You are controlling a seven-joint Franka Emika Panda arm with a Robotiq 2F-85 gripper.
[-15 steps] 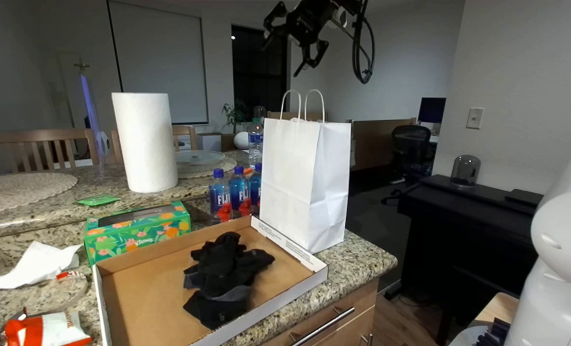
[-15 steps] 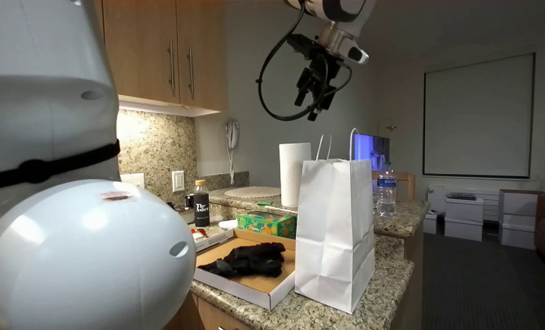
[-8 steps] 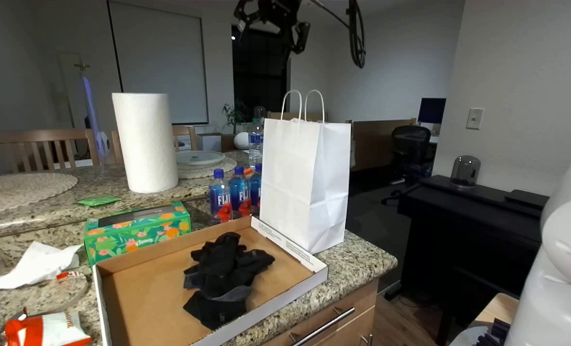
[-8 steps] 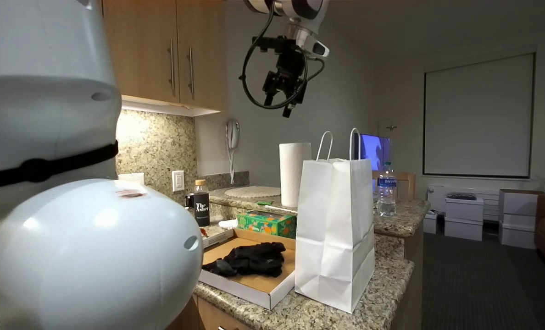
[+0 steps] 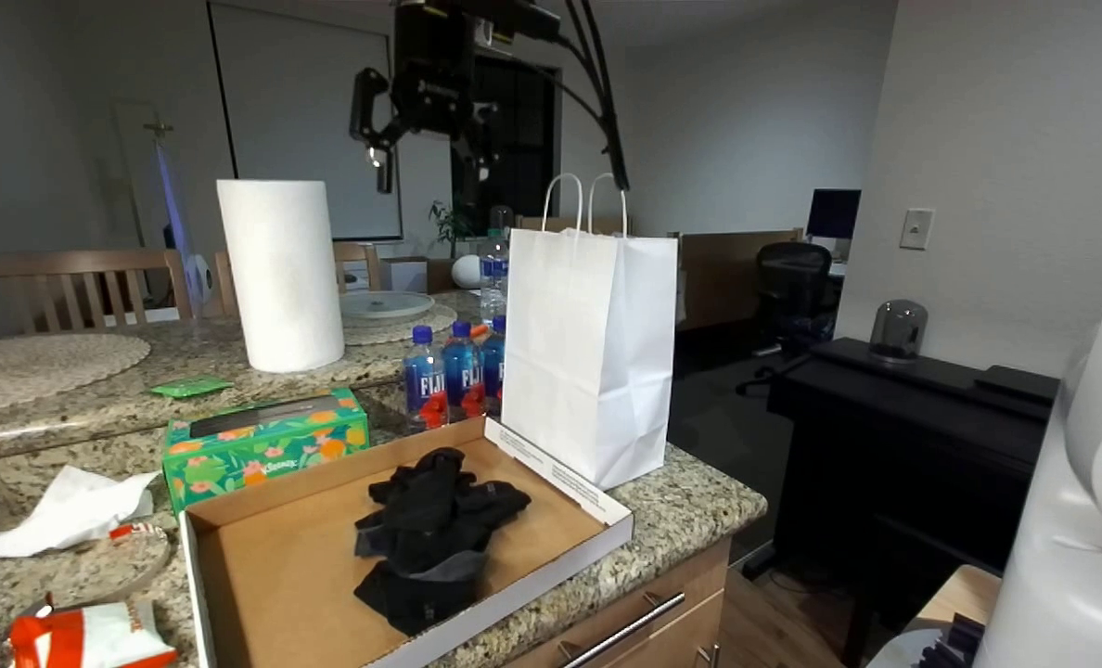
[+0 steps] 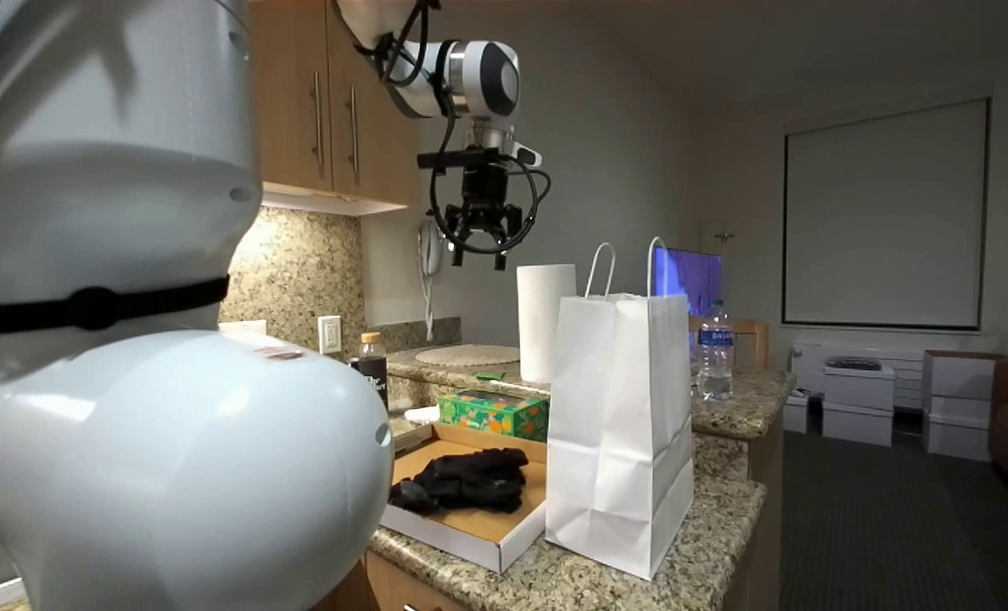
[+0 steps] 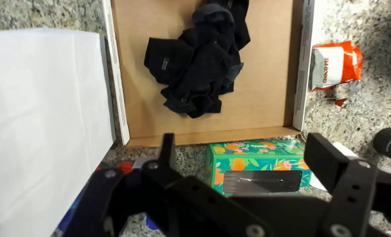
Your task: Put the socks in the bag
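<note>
The black socks lie in a loose pile in the shallow cardboard box. The socks show in both exterior views (image 5: 426, 520) (image 6: 474, 479) and at the top of the wrist view (image 7: 205, 65); bare box floor (image 5: 273, 584) (image 7: 268, 85) surrounds them. The white paper bag stands upright beside the box, in both exterior views (image 5: 579, 362) (image 6: 614, 441) and at the left of the wrist view (image 7: 44, 105). Its opening faces up and its inside is hidden. My gripper (image 5: 429, 184) (image 6: 478, 260) (image 7: 241, 140) is open and empty, pointing down high above the counter, over the tissue box in the wrist view.
A flowered tissue box (image 5: 268, 445) (image 7: 264, 161) touches or nearly touches the box's back wall. A tall paper towel roll (image 5: 282, 278) (image 6: 545, 322) stands on the raised counter. Several water bottles (image 5: 463, 371) stand behind the bag. Two bag handles (image 5: 562, 181) stick up.
My gripper has moved away from above the bag, leftward in both exterior views, and turned from tilted to pointing straight down. It has come lower. Socks, bag and box have not moved.
</note>
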